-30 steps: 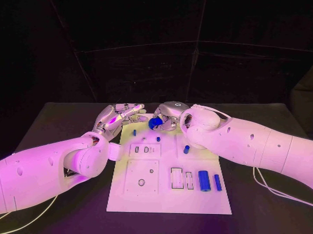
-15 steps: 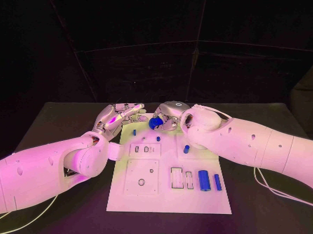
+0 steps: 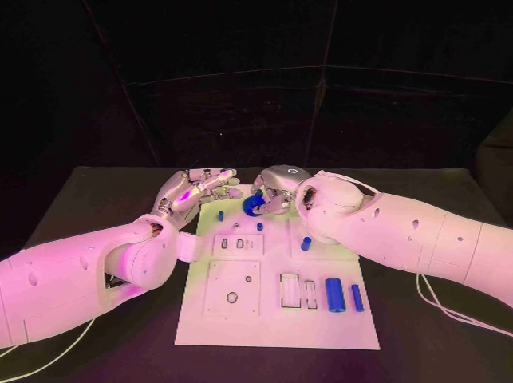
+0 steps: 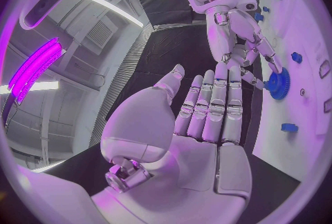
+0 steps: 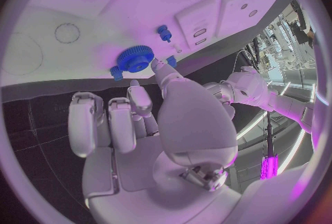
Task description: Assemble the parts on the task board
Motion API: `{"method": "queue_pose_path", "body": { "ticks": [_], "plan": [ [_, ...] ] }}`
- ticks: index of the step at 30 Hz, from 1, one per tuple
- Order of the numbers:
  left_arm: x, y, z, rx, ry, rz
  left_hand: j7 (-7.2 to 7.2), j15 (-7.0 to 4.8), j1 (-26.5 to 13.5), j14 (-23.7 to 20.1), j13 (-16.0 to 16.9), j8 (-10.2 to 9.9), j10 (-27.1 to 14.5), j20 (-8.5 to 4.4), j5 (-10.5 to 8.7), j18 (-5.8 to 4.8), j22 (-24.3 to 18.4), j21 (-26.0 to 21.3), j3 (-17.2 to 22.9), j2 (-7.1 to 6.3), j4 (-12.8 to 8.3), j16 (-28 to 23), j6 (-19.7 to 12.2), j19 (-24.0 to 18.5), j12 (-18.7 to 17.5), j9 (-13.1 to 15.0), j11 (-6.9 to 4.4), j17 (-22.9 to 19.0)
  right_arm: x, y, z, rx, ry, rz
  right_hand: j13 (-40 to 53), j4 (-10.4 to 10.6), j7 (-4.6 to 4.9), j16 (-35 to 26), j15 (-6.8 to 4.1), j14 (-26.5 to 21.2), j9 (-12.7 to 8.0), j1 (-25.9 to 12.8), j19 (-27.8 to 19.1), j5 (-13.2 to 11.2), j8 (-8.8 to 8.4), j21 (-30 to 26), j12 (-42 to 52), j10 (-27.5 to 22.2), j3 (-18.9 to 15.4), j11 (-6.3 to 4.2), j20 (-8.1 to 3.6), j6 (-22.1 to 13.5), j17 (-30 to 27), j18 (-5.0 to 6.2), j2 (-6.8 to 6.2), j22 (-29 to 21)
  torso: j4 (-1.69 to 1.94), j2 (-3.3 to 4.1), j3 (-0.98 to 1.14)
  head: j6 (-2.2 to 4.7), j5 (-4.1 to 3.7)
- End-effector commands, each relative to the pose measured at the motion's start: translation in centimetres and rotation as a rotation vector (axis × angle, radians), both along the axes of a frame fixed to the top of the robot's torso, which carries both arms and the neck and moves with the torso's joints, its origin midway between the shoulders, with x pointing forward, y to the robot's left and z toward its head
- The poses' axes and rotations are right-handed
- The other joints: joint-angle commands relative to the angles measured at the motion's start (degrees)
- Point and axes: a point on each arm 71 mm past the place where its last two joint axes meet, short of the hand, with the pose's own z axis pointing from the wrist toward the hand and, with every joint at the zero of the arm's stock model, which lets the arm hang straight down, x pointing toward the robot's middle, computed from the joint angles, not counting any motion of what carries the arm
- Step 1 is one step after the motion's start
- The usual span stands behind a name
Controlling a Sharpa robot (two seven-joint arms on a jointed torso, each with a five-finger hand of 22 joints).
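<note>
- The right hand [image 3: 277, 185] sits just above the middle of the head view, at the far end of the task board [image 3: 268, 327]. It touches a blue gear [image 3: 254, 206] with its thumb tip; in the right wrist view the gear [image 5: 134, 58] lies against the board's white surface with a fingertip [image 5: 162, 67] pressed to its rim, and the remaining fingers are curled back toward the palm.
- The left hand [image 3: 195, 191] is just left of it in the head view, over the board's far left corner. Its fingers are stretched out side by side and the palm [image 4: 201, 152] holds nothing.
- In the left wrist view the right hand [image 4: 243, 47] reaches down to the gear [image 4: 279, 82], close to the left hand's fingertips [image 4: 220, 72].
- Two short blue pegs [image 3: 258, 227] stand on the board just below the gear in the head view, the second peg [image 3: 221, 215] to its left.
- A small blue piece [image 3: 305, 244] lies right of centre on the board.
- Lower right on the board, a thick blue cylinder [image 3: 334, 295] and a thin blue rod [image 3: 357, 298] lie side by side, next to two rectangular slots [image 3: 289, 290].
- The black table [image 3: 84, 207] surrounds the board.
</note>
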Motion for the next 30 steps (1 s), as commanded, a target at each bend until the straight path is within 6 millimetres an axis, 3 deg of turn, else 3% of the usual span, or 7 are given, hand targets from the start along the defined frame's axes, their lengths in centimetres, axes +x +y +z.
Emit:
{"method": "queue_pose_path", "body": {
  "ticks": [1,18,25,30],
  "plan": [
    [0.0,-0.1,0.1,-0.007,-0.008,-0.012,0.1,0.11,-0.3,0.5,-0.1,-0.2,0.3,-0.04,-0.35,0.83,-0.1,-0.2,0.1,0.12,-0.1,-0.1,0.2,0.5,-0.3,0.0,-0.09,0.1,-0.1,0.1,0.1,0.008,0.004,0.012,0.1,0.1,0.03,-0.2,0.36,3.6,0.1,-0.7,0.2,-0.3,0.34,0.0,0.2,0.5,-0.5,0.06,0.38,0.4,4.3,-0.73,0.17,4.8,-0.03,0.01,0.01,-0.05,0.03],
    [0.1,0.0,0.1,-0.005,-0.007,-0.009,0.1,0.11,-0.3,0.5,-0.1,-0.2,0.3,-0.04,-0.35,0.83,-0.1,-0.2,0.1,0.12,-0.1,-0.1,0.2,0.5,-0.3,0.0,-0.09,0.1,0.0,-0.8,0.6,0.064,-0.031,-0.007,0.1,0.3,0.04,-0.3,0.37,3.6,0.0,-0.6,0.1,0.0,0.22,-0.1,0.3,0.4,-0.7,0.06,0.39,0.3,4.2,-0.69,0.5,4.7,-0.09,-0.05,0.04,0.11,0.05],
    [0.1,0.5,0.1,-0.002,-0.008,-0.001,0.09,0.11,-0.3,0.5,-0.1,-0.3,0.3,-0.04,-0.35,0.83,-0.1,-0.2,0.2,0.08,-0.2,-0.2,0.2,0.5,-0.4,0.0,-0.09,0.1,-0.8,-5.4,1.3,0.226,0.01,-0.013,0.3,-0.7,-0.05,-0.7,0.26,3.3,0.2,1.5,-0.6,1.3,0.69,-0.5,0.4,0.3,-0.1,-0.07,0.31,1.3,3.3,-0.49,1.37,3.8,-0.51,-0.47,0.07,1.0,-0.34],
    [0.2,0.8,0.1,0.001,-0.008,0.006,0.09,0.11,-0.3,0.5,-0.1,-0.3,0.3,-0.04,-0.35,0.83,-0.1,-0.2,0.2,0.08,-0.2,-0.2,0.2,0.5,-0.4,0.0,-0.09,0.1,-1.6,-10.2,1.6,0.304,0.07,-0.056,0.2,-1.0,-0.07,-0.8,0.24,3.3,0.2,1.7,-0.6,1.3,0.77,-0.6,0.3,0.3,-0.3,-0.08,0.29,1.5,3.2,-0.47,1.07,3.8,-1.26,-0.83,0.32,1.35,-0.44]
  ]
}}
